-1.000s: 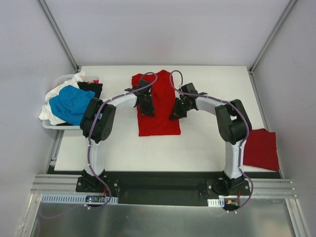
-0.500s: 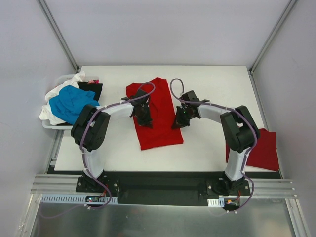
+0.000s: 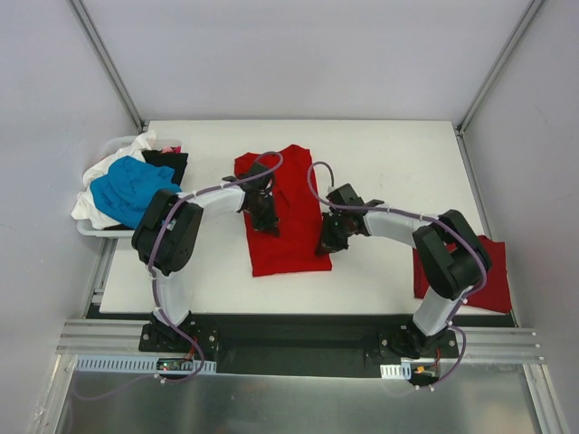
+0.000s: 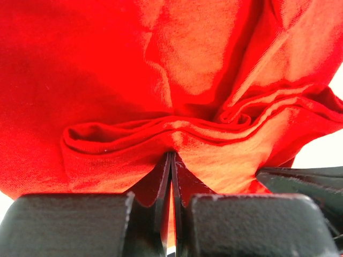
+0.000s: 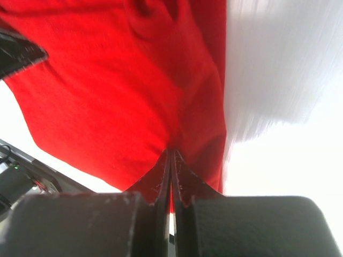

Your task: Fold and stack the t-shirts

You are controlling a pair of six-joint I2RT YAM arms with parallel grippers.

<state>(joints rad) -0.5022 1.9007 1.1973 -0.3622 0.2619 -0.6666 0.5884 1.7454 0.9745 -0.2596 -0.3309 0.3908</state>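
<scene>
Here both arms reach inward, left pincer (image 3: 264,217) and right pincer (image 3: 325,245) each pinching the red t-shirt (image 3: 295,192).

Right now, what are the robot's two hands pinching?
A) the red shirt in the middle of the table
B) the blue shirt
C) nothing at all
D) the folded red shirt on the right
A: the left gripper and the right gripper are each shut on a fold of the spread red t-shirt.
</scene>
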